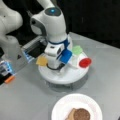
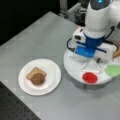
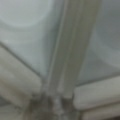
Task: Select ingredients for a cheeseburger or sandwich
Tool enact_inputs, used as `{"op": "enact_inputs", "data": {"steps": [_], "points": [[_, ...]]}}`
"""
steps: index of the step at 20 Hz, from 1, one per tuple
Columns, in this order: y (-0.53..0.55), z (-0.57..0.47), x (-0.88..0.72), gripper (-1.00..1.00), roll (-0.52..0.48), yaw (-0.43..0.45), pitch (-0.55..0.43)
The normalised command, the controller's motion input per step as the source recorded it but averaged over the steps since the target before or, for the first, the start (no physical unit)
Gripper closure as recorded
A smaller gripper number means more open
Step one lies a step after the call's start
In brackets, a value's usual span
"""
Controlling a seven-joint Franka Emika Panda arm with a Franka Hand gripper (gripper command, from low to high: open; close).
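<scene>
Your pincer point(image 2: 93, 65) sits low over the white round stand point(image 2: 75, 66); I cannot tell how wide it is, or whether it holds anything. It could knock the tomato point(image 2: 90, 77) off at 5 o'clock. Toast point(image 2: 33, 72) and patty point(image 2: 38, 78) sit on the plate point(image 2: 53, 75) on the grey table point(image 2: 37, 37), dark room behind.

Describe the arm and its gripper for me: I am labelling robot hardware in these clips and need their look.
The arm is glossy white with rounded joint housings, dark grey seams, and a blue light on the top joint. At the wrist sit a blue band and blue block, and a black cable loops beside it. The gripper is pale and boxy.
</scene>
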Motion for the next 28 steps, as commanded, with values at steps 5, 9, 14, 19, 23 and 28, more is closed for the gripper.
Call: {"op": "enact_inputs", "data": {"steps": [5,9,14,19,23,28], "points": [[-0.15,-0.13,-0.28,-1.00,0.081,0.304,-0.156],[-0.23,-0.13,-0.26,-1.00,0.133,0.302,-0.130],[-0.27,-0.15,-0.19,-1.00,0.161,0.282,-0.111],[-0.28,-0.16,-0.05,-1.00,0.152,0.330,-0.072],[-0.29,-0.14,0.00,-1.00,0.114,0.296,-0.008],[-0.30,-0.12,0.00,-1.00,0.058,0.262,0.015]]}}
